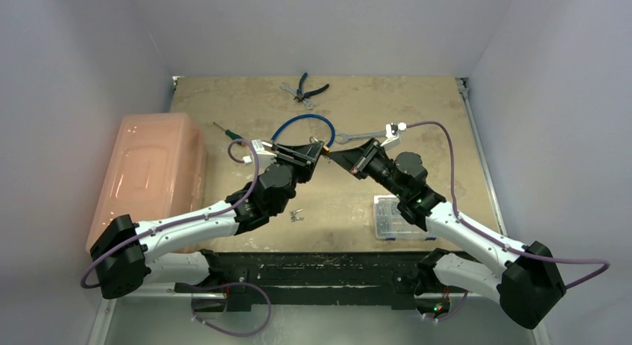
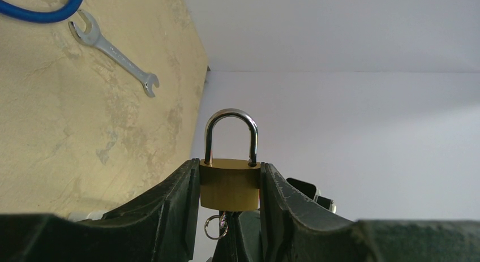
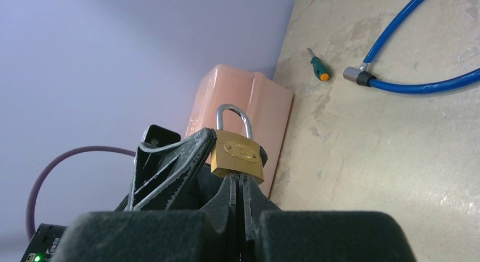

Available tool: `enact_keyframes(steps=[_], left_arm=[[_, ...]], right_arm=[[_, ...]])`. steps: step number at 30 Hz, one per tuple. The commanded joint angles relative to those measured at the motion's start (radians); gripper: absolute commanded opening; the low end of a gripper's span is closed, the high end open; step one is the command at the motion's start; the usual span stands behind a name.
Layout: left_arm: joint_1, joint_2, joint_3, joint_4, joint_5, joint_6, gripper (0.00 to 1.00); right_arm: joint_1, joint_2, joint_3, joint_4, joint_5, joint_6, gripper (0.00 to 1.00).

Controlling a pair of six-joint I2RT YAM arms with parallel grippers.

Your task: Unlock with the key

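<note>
The brass padlock [image 2: 229,183] is clamped by its sides between the fingers of the left gripper [image 2: 229,167] and held off the table, near the centre of the top view. The shackle [image 2: 231,117] is seen seated in the body at both legs, so the lock is judged not yet opened. At the padlock's 6 o'clock the right gripper [image 3: 240,180] is pressed together against the underside. The key cannot be made out, but a small ring [image 2: 212,226] hangs there, so it is judged to be pinched and entered. Turning the key and releasing the shackle are left.
</note>
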Motion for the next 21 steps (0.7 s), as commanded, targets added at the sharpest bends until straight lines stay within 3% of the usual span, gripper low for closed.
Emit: enact_keyframes(steps=[1, 8, 15, 17, 21], left_arm=[[-0.032, -0.034, 0.001, 0.167, 0.114, -0.003, 0.0], [-0.032, -0.032, -0.005, 0.174, 0.109, -0.004, 0.0], [-0.032, -0.035, -0.002, 0.156, 0.085, -0.005, 0.0], [-0.032, -0.035, -0.001, 0.152, 0.078, -0.006, 0.0], [-0.031, -0.028, -0.001, 0.145, 0.072, -0.013, 0.0]], right_arm=[[-0.016, 0.022, -0.016, 0.004, 0.029, 0.013, 0.0], [-0.019, 0.003, -0.006, -0.027, 0.029, -0.029, 0.0], [-0.019, -0.069, 0.05, -0.188, 0.092, -0.185, 0.0], [-0.019, -0.082, 0.064, -0.222, 0.089, -0.225, 0.07], [-0.019, -0.085, 0.097, -0.27, 0.045, -0.324, 0.31]])
